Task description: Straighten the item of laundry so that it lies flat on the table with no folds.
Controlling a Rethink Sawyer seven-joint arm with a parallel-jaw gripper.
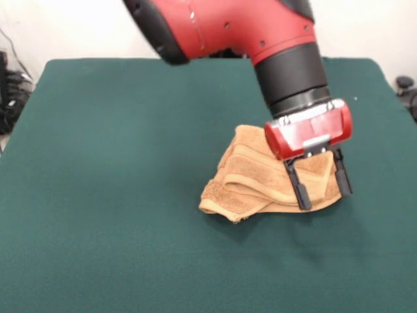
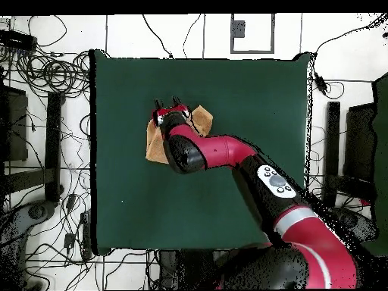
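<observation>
The orange-tan towel [image 1: 257, 179] lies crumpled in a folded heap on the dark green table [image 1: 98, 163], right of centre in the front view. Its banded hem folds show along the front. My gripper [image 1: 321, 190] is open, tilted, with its two black fingers [image 1: 299, 189] in the air above the towel's right end, towel cloth showing between them. In the overhead view the gripper [image 2: 168, 101] sits over the towel [image 2: 155, 145], near the table's [image 2: 250, 98] upper left, and the arm hides the towel's middle.
The red and black arm [image 2: 227, 155] crosses the table from the lower right in the overhead view. Cables [image 2: 53, 76] and dark equipment [image 2: 15, 121] lie around the table's edges. Green table surface surrounds the towel on all sides.
</observation>
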